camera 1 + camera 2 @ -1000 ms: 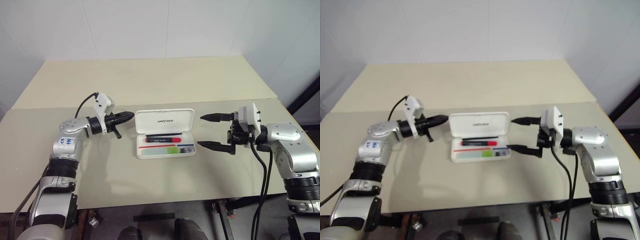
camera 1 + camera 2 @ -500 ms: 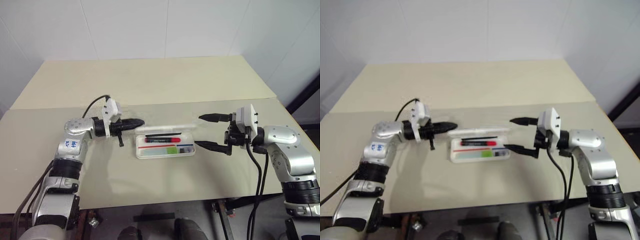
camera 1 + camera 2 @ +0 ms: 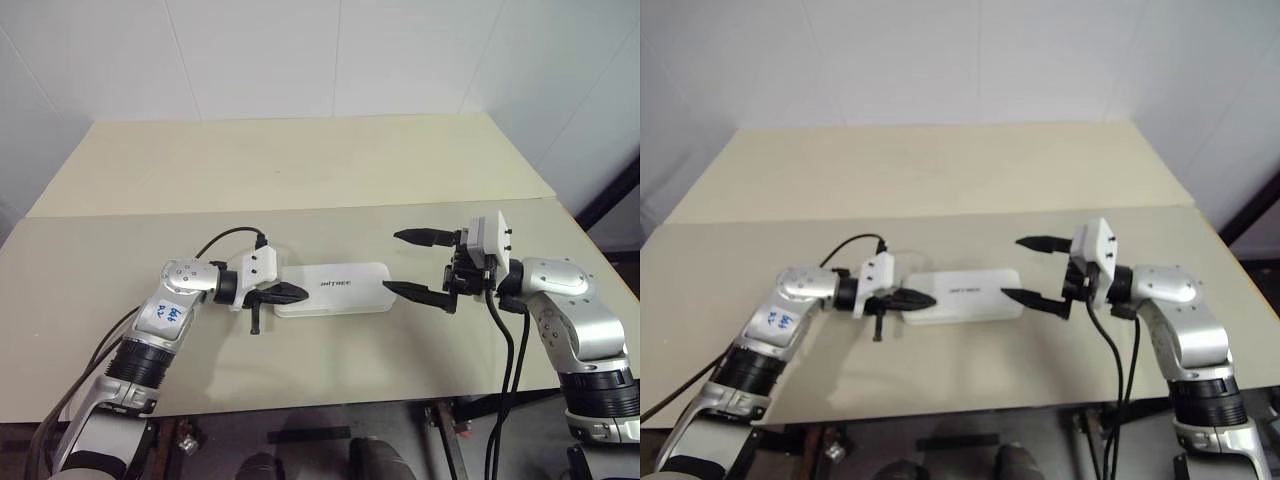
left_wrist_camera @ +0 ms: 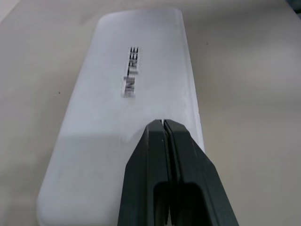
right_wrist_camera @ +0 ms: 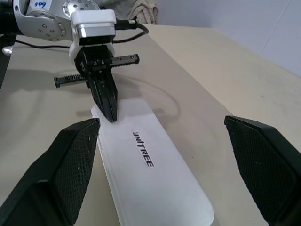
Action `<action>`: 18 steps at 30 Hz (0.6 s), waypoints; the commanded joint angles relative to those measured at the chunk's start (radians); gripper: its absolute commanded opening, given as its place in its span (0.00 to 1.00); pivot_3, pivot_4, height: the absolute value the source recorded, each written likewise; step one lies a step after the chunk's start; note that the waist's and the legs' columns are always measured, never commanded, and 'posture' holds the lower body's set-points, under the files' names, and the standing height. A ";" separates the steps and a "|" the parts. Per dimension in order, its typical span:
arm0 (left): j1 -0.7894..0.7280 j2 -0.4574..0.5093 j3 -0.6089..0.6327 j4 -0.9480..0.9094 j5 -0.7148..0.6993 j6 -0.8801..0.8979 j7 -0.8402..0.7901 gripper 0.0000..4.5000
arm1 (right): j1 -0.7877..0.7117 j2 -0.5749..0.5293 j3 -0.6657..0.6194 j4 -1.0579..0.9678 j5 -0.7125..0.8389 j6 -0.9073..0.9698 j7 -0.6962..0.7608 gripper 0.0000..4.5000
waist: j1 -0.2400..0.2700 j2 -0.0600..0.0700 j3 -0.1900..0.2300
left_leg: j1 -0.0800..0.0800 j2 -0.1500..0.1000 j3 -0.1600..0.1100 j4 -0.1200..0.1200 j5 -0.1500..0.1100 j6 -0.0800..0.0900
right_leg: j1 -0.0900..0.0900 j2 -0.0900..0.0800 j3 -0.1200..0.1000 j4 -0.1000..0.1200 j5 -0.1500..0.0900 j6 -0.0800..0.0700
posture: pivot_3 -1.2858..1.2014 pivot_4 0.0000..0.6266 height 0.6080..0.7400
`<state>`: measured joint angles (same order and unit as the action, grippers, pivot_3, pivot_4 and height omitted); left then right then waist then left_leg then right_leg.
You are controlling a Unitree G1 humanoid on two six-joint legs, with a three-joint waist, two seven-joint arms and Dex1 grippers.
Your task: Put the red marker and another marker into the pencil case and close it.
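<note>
The white pencil case (image 3: 335, 288) lies flat on the table with its lid down, dark logo text facing up. The red marker and the other marker are hidden from sight. My left gripper (image 3: 300, 293) is shut with nothing in it. Its tips rest over the left end of the lid, as the left wrist view shows, with the left gripper (image 4: 162, 123) over the pencil case (image 4: 136, 70). My right gripper (image 3: 392, 262) stands open just off the case's right end. Both fingers are well above the table, touching nothing.
The tan table (image 3: 300, 170) is made of two boards with a seam running across behind the case. A black cable (image 3: 225, 240) loops from my left wrist. The table's front edge (image 3: 300, 405) lies close below the arms.
The case's lid has gone from standing upright to lying shut. My left gripper swung right and down onto the lid's left end. The right gripper stayed put.
</note>
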<state>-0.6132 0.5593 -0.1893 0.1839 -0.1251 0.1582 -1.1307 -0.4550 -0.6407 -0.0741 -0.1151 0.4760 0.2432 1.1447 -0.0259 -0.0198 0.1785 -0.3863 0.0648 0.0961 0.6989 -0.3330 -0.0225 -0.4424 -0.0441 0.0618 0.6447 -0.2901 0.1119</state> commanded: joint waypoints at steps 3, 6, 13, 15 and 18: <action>0.025 0.003 -0.056 -0.068 0.045 0.092 0.034 0.01 | 0.015 0.011 -0.013 -0.065 0.029 0.008 -0.037 1.00 | 0.000 0.000 0.000 | 0.001 0.000 0.000 0.000 0.000 0.000 | 0.001 0.000 0.000 0.000 0.000 0.000 | 0.52 0.24 1.00; 0.029 0.013 -0.064 -0.089 0.045 0.132 0.041 0.01 | 0.021 0.017 -0.014 -0.077 0.035 0.014 -0.053 1.00 | 0.000 0.000 0.000 | 0.001 0.000 0.000 0.000 0.000 0.000 | 0.002 0.000 0.000 0.000 0.000 0.000 | 0.52 0.24 1.00; 0.057 0.010 0.039 -0.175 -0.130 0.209 -0.018 0.01 | 0.040 0.021 -0.008 -0.083 0.036 0.012 -0.058 1.00 | -0.002 0.000 0.000 | 0.003 0.000 -0.001 0.000 0.000 0.001 | 0.004 0.000 0.000 -0.001 0.000 0.000 | 0.52 0.24 1.00; 0.064 0.020 0.095 -0.188 -0.185 0.204 -0.032 0.01 | 0.035 0.017 -0.007 -0.068 0.032 0.007 -0.049 1.00 | -0.003 0.000 0.000 | 0.003 0.000 -0.001 0.000 0.000 0.001 | 0.004 0.000 0.000 -0.001 0.000 0.000 | 0.52 0.24 1.00; 0.068 0.040 0.167 -0.177 -0.233 0.149 -0.050 0.01 | 0.021 0.012 -0.009 -0.037 0.035 0.005 -0.028 1.00 | -0.002 0.000 0.000 | 0.003 0.000 -0.002 0.000 0.000 0.001 | 0.004 0.000 0.000 0.000 0.000 0.000 | 0.52 0.24 1.00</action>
<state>-0.5398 0.5777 -0.0861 0.0419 -0.3083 0.3465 -1.1635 -0.4163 -0.6172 -0.0732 -0.1521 0.4940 0.2626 1.1013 -0.0281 -0.0198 0.1786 -0.3833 0.0649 0.0945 0.6986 -0.3328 -0.0220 -0.4388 -0.0438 0.0613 0.6443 -0.2901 0.1118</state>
